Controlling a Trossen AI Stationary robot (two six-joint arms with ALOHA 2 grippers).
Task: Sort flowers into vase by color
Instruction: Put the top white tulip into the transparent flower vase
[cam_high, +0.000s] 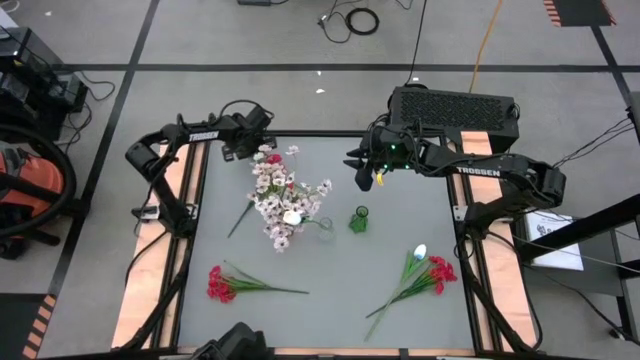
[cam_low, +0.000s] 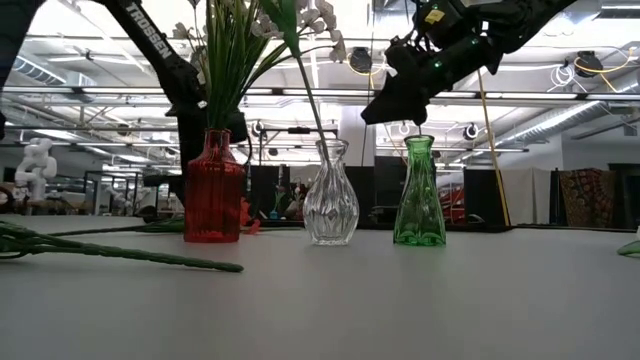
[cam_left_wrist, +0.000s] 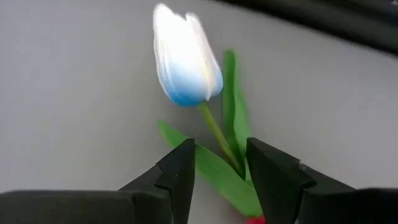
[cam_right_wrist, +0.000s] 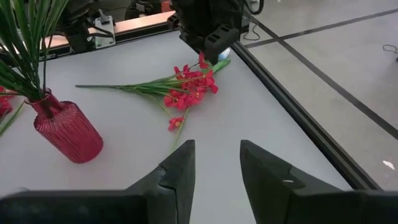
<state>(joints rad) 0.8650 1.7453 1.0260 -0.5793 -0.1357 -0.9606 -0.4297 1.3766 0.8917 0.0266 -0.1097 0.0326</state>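
Open workshop hall, ceiling striplights (cam_low: 560, 70)

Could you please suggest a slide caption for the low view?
Red vase, clear vase and green vase stand in a row; the right hand hovers high near the green one.

I am seeing three vases on the grey table (cam_high: 400, 320): a ribbed red vase (cam_low: 213, 190), a clear glass vase (cam_low: 331, 205) and a green vase (cam_low: 419, 195). The loose flowers are showing red blooms (cam_right_wrist: 189, 87) on green stems, and a white tulip bud (cam_left_wrist: 185, 56) is turning bluish at its base.
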